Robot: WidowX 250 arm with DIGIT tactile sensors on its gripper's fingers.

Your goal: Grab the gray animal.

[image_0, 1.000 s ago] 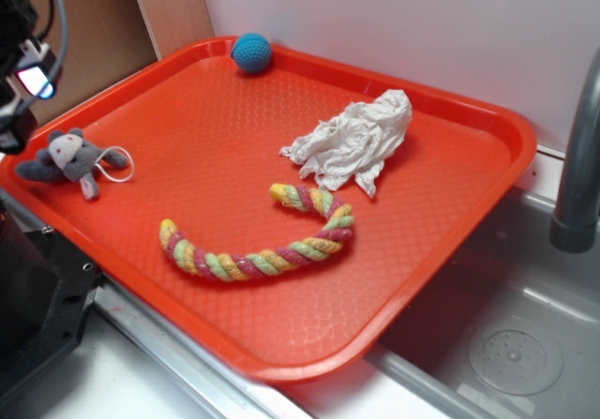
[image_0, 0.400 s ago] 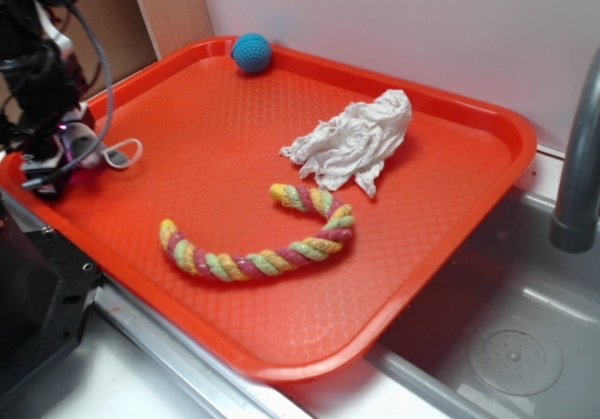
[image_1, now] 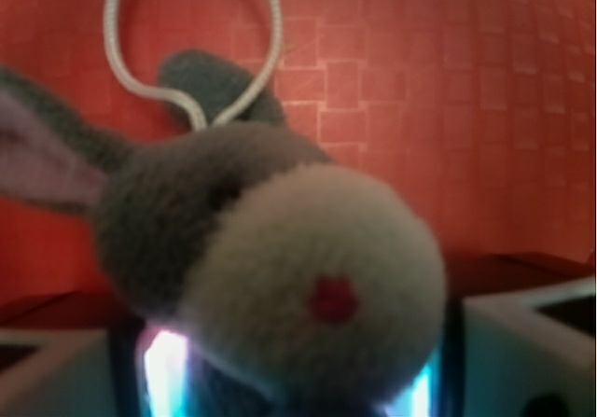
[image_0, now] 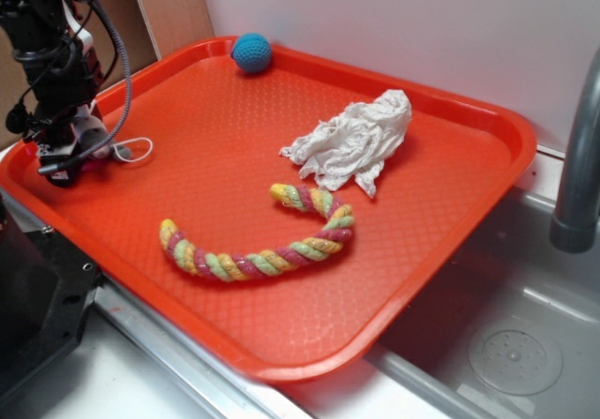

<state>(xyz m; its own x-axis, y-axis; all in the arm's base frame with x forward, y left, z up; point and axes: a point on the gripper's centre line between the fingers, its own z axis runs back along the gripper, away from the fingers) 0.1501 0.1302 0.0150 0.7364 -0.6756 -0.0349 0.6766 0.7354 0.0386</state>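
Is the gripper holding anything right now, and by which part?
Apparently the small gray plush mouse toy, by its white-faced head; the gripper hides the contact, so the grip is unconfirmed.

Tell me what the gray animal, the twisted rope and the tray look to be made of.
Gray animal: soft plush, fuzzy nap up close, with a white face and a thin white cord loop.
Twisted rope: likely cotton strands, matte and fibrous, in pastel twists.
Tray: probably hard plastic, orange-red, with a fine grid texture and smooth raised rim.

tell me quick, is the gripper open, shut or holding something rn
Gripper: down at the tray's left edge with the gray animal between its fingers; whether it has fully shut on the toy cannot be told.
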